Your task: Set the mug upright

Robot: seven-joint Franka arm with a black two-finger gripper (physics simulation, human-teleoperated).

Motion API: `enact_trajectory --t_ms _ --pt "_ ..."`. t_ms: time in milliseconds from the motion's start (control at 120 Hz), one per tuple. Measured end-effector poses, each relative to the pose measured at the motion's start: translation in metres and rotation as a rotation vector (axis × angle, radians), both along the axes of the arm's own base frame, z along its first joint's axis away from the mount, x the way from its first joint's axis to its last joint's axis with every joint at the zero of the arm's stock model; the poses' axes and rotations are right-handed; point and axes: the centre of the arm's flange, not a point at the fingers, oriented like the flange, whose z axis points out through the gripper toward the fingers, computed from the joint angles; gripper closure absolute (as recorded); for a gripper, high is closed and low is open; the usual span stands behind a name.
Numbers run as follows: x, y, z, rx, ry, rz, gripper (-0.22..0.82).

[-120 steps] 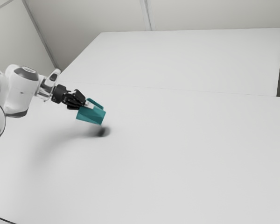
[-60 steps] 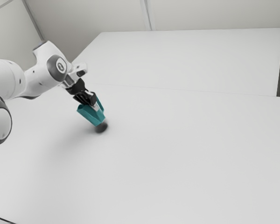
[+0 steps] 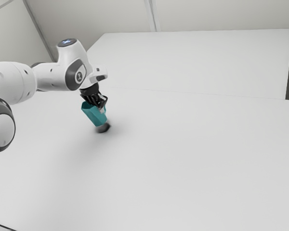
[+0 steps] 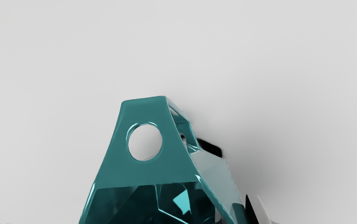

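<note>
Pale walls (image 3: pixel 221 14), white table (image 3: pixel 183 163)

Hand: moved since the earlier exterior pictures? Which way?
Yes: the hand has shifted toward the exterior view's right, judged against the wall seam.

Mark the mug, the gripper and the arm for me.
Mug (image 3: pixel 93 115): exterior view, outer side wall.
Gripper (image 3: pixel 101 108): exterior view, between the fingertips.
Arm (image 3: pixel 52 78): exterior view, white link before the wrist.

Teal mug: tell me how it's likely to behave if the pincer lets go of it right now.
The teal mug hangs nearly upright in the exterior view, so it would probably settle on its base if the pincer released it. Its flat faces and crisp edges suggest a stiff body, apter to rock than roll. Glossy highlights hint that it may be slippery.
</note>
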Motion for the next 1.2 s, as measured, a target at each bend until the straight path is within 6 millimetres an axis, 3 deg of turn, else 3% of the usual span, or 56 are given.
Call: enact_trajectory --t_ms 500,700,817,908,1042,1100,1200 --pt "0.012 -0.008 -0.03 0.041 0.019 0.142 0.77" --pt "0.011 -0.011 -0.034 0.029 0.026 0.172 0.39" --pt "0.011 -0.011 -0.031 0.026 0.022 0.185 0.24" --pt "0.01 -0.016 -0.011 0.02 -0.004 0.187 0.16" --pt "0.002 -0.023 0.045 0.001 -0.057 0.194 0.1" --pt "-0.008 -0.023 0.077 -0.011 -0.078 0.202 0.08" --pt "-0.039 -0.022 0.153 -0.036 -0.119 0.21 0.06"
